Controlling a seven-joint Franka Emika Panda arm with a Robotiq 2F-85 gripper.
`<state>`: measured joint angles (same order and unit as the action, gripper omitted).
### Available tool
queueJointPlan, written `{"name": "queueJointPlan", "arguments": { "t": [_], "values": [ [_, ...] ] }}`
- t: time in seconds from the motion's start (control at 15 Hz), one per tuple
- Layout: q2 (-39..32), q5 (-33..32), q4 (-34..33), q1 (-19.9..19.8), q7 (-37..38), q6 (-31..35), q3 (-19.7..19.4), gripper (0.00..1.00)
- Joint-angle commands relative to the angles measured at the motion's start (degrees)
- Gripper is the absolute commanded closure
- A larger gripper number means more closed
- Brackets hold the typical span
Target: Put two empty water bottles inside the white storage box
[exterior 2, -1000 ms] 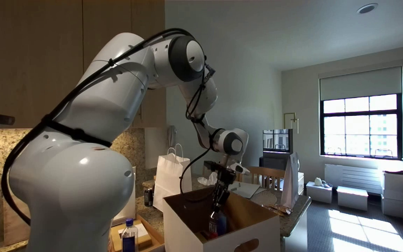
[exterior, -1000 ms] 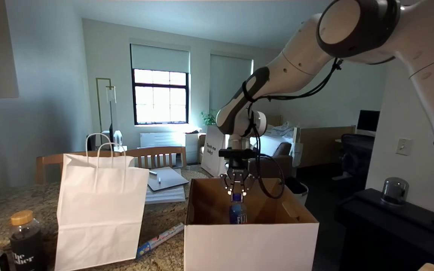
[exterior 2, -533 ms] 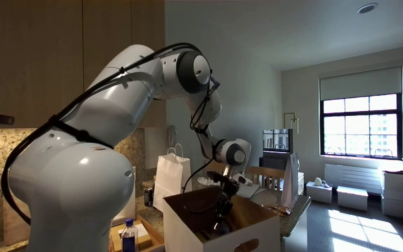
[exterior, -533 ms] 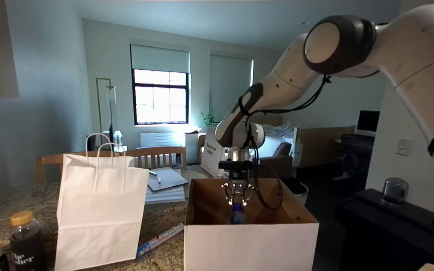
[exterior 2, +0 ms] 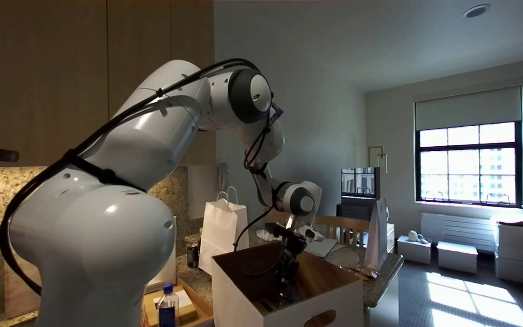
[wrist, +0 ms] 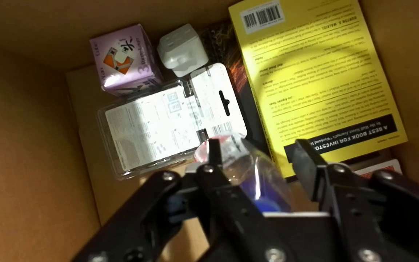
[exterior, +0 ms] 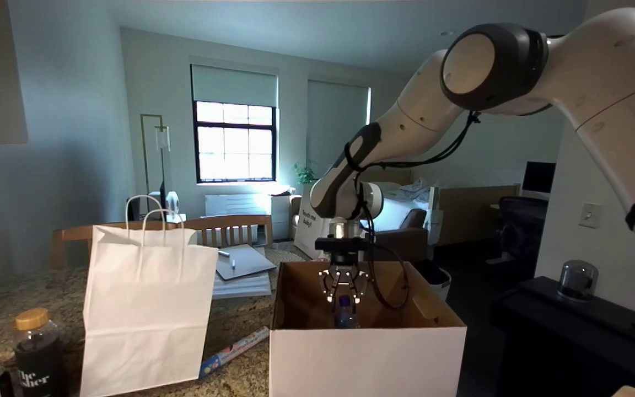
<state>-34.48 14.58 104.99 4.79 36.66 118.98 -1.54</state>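
Boxed bottle (wrist: 246, 173) at the release position, white storage box (exterior: 367, 361)

The boxed bottle is located below the rim of the box, between the fingers of the pincer (exterior: 343, 300). The low position presumably limits the drop and the risk of toppling; whether the base rests on the box floor is hidden. The cap end faces the pincer, which suits a grip from above. Appearance: clear, glossy plastic, blue cap, a reddish patch at the lower end in the wrist view. No liquid level can be made out.

The pincer's tips stand apart, with a gap on each side of the cap in an exterior view; it appears to have hold of nothing. This indicates the release step. Straight upward withdrawal is advisable, since sideways travel could knock the boxed bottle over.

A yellow book (wrist: 318, 87), a blister pack (wrist: 158, 123) and a purple carton (wrist: 126, 60) lie in the box around the drop point. Their uneven tops could make the base lean.

Outside the box, a second bottle (exterior 2: 168, 306) stands upright near a cardboard tray (exterior 2: 200, 297), blue cap uppermost, probably staged for the next pick. The task is judged about half done. On the bench (exterior: 240, 314), a white paper bag (exterior: 149, 314) stands apart from the box, clear of the working path.
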Motion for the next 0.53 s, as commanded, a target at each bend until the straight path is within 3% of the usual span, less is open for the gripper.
{"name": "queueJointPlan", "arguments": {
  "t": [0.0, 0.2, 0.47],
  "values": [
    [0.3, 0.6, 0.2, 0.5, 1.5, 0.6, -0.3, 0.14],
    [0.5, 0.6, 0.4, 0.5, 1.4, 0.6, -0.3, 0.01],
    [1.2, 0.7, 0.6, 0.4, 1.2, -0.1, -0.2, 0.0]
  ]
}}
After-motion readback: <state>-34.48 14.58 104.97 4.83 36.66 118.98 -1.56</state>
